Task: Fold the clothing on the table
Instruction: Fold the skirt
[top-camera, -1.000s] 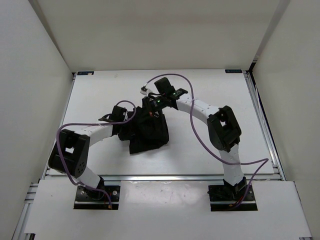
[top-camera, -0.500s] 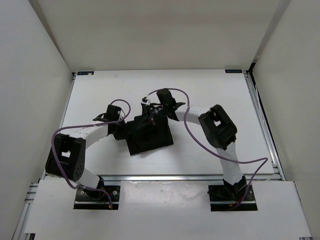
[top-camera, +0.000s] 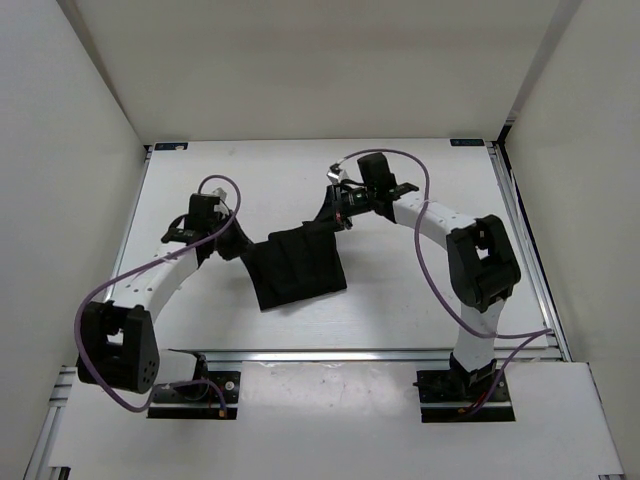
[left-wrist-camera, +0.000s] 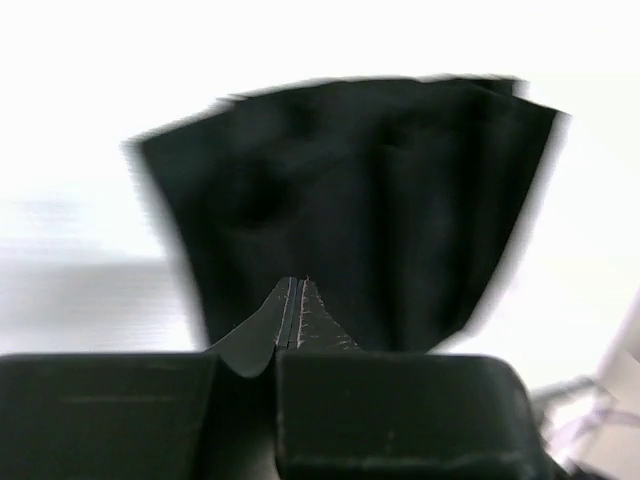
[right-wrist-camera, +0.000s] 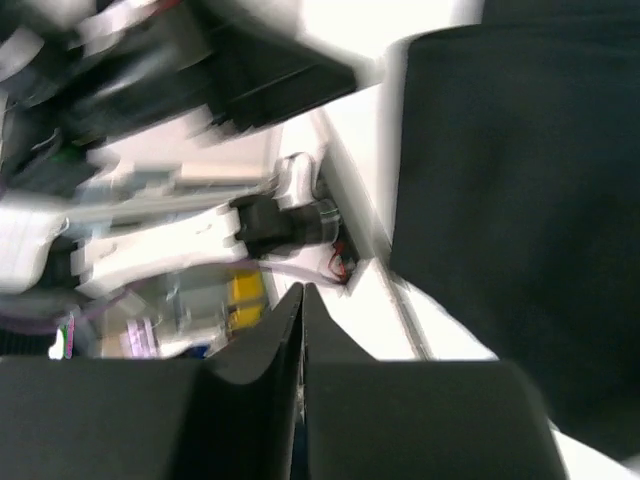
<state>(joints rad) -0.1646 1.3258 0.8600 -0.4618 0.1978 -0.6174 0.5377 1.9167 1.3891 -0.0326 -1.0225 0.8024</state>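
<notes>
The black pleated clothing (top-camera: 297, 265) is partly lifted in a folded, roughly square shape off the white table (top-camera: 420, 290). My left gripper (top-camera: 238, 245) is at its upper left corner. In the left wrist view the left gripper (left-wrist-camera: 297, 283) is shut, the clothing's edge is pinched between the fingers, and the clothing (left-wrist-camera: 350, 200) is spread out beyond them. My right gripper (top-camera: 328, 212) hovers just past the clothing's far edge. In the right wrist view the right gripper (right-wrist-camera: 302, 290) is shut and empty, with the clothing (right-wrist-camera: 520, 200) to its right.
An aluminium rail (top-camera: 320, 353) runs along the table's near edge and another (top-camera: 520, 230) along its right side. White walls stand on three sides. Purple cables (top-camera: 420, 270) loop off both arms.
Both arms have pulled back from the middle of the clothing, the left one leftward and the right one slightly rightward. The right gripper stayed shut. The clothing is now lifted higher.
</notes>
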